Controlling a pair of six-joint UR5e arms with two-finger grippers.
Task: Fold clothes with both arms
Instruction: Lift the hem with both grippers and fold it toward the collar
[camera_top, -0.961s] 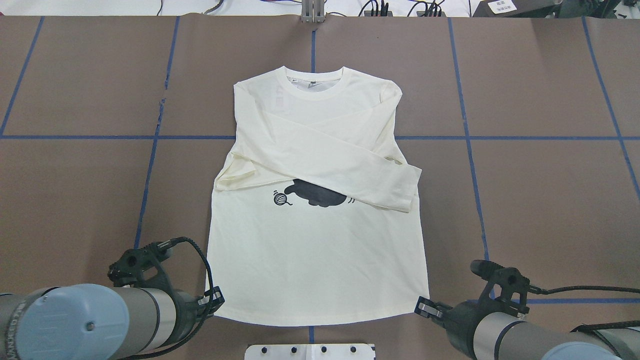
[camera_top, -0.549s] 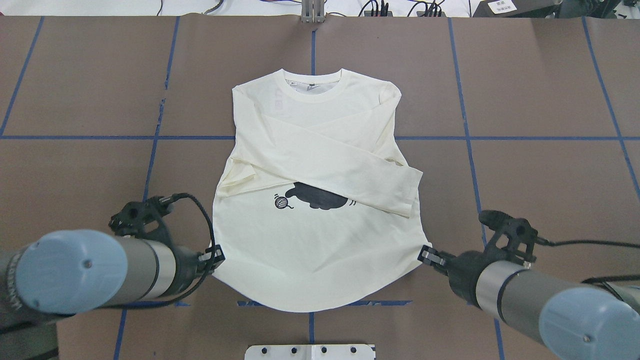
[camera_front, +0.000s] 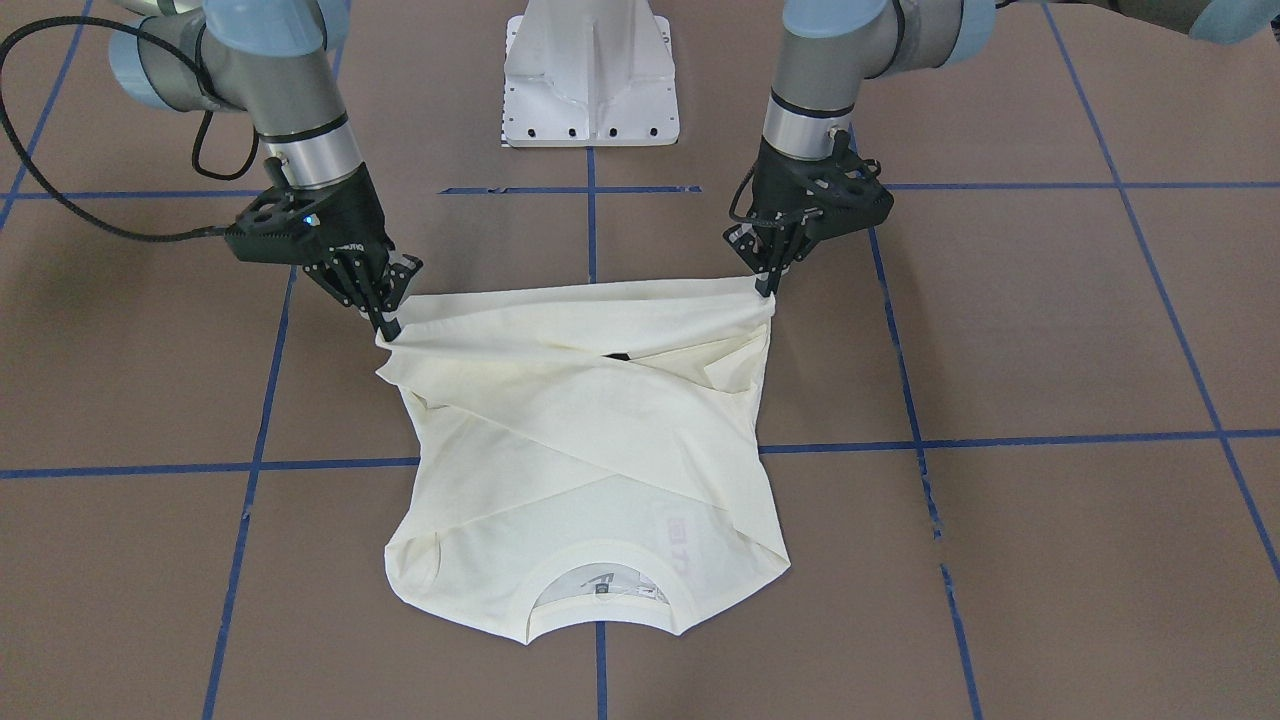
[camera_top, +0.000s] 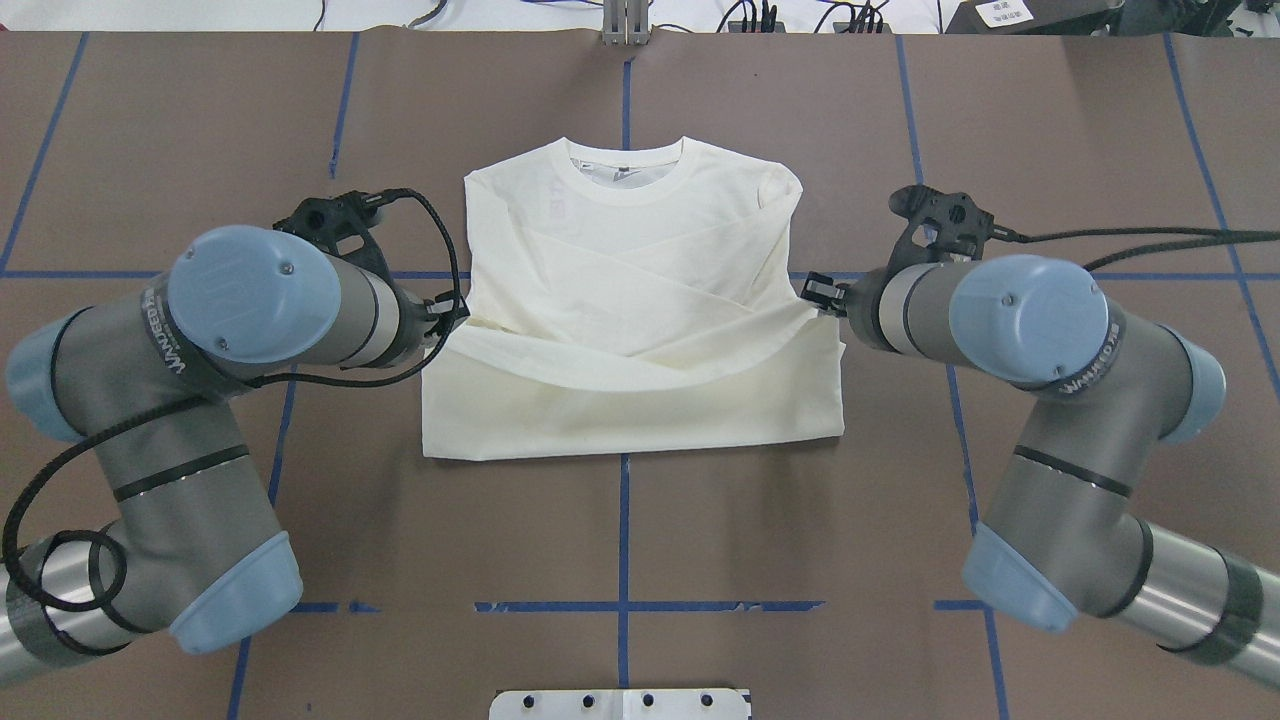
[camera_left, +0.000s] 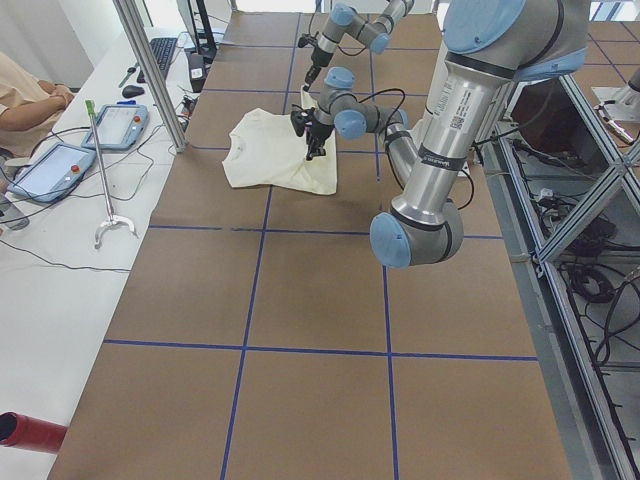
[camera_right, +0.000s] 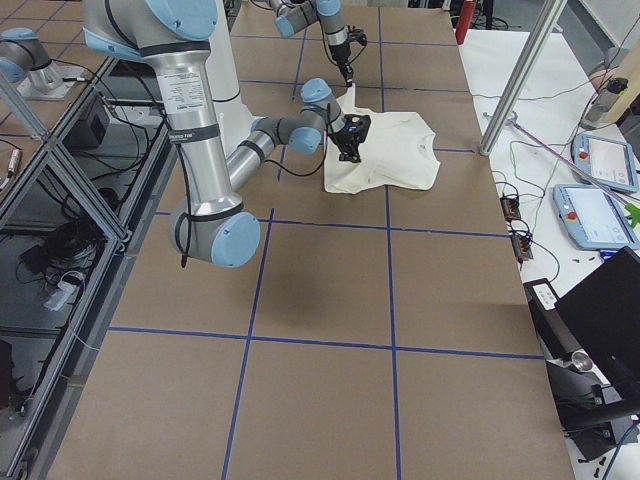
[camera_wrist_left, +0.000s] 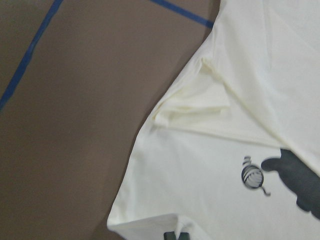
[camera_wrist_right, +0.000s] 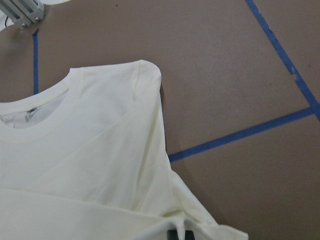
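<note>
The cream-white shirt (camera_top: 630, 300) lies on the brown table, collar (camera_top: 628, 180) at the far side, sleeves crossed over the chest. Its lower half is lifted and doubled back toward the collar, plain side up. My left gripper (camera_top: 455, 312) (camera_front: 765, 290) is shut on the left hem corner. My right gripper (camera_top: 815, 295) (camera_front: 388, 328) is shut on the right hem corner. Both corners hang a little above the table. In the left wrist view, the black cat print (camera_wrist_left: 300, 185) and yarn ball (camera_wrist_left: 251, 176) show beneath the raised hem. In the right wrist view, the shirt's shoulder (camera_wrist_right: 145, 75) shows.
The white pedestal base (camera_front: 590, 70) stands at the robot's edge of the table. Blue tape lines (camera_top: 620, 606) cross the brown surface. At the operators' side are tablets (camera_left: 60, 165), a metal post (camera_left: 150, 70) and a person's arm (camera_left: 25, 90).
Both grippers have carried the hem away from the robot toward the collar. The lower half now lies doubled over the shirt and hides the cat print from above.
</note>
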